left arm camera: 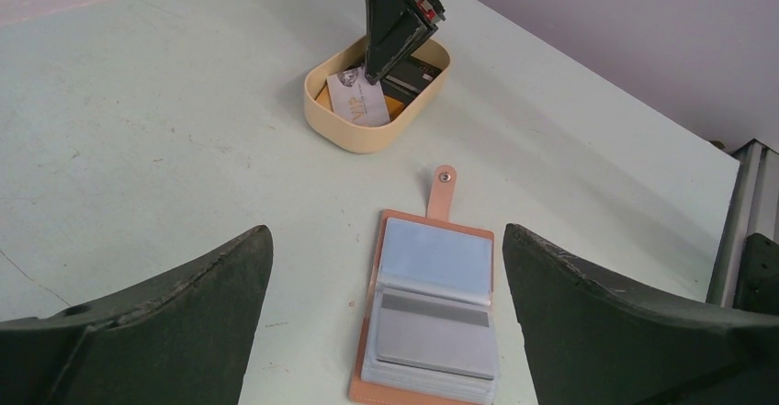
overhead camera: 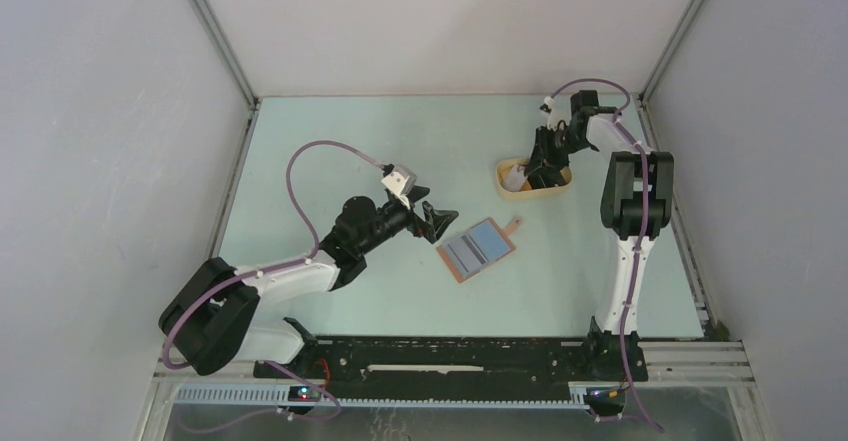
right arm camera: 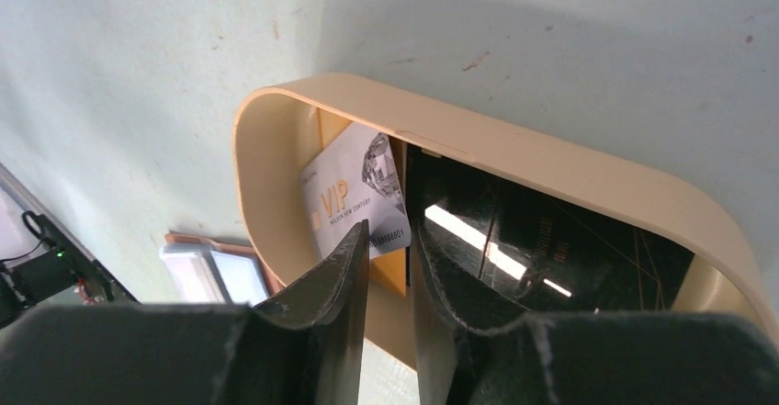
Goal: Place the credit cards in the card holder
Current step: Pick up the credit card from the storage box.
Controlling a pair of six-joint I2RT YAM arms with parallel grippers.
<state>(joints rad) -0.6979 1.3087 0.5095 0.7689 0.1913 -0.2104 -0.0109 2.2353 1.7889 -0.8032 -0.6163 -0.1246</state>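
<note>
Plainly the credit cards (left arm camera: 386, 93) are light, thin and stiff, with slick faces. They lie overlapping in the tan tray (left arm camera: 367, 140): a pale VIP card (right arm camera: 354, 194) tilted up toward one end, a glossy black card (right arm camera: 514, 240) beside it, and something orange beneath both. A card lying flat on the tray floor gives fingers no purchase, so the tilted VIP card looks the easier one to take; I would pinch it across its thickness at a raised short edge, firmly enough that the smooth plastic does not slide out, leaving the far end free to lead into a sleeve.

The right gripper (right arm camera: 386, 240) is down inside the tray with its fingers only a narrow gap apart; a corner of the VIP card shows in that gap, but nothing appears clamped.

The card holder (left arm camera: 432, 313) lies open on the table (overhead camera: 330, 141), near the tray but apart from it, with its blue-grey sleeves facing up and its snap tab (left arm camera: 445, 189) pointing toward the tray. The sleeves look soft and the holder light, so it will likely skid when a card is pushed in. The left gripper (overhead camera: 440, 217) hovers just beside it, jaws spread wide and empty, well placed to pin it.
</note>
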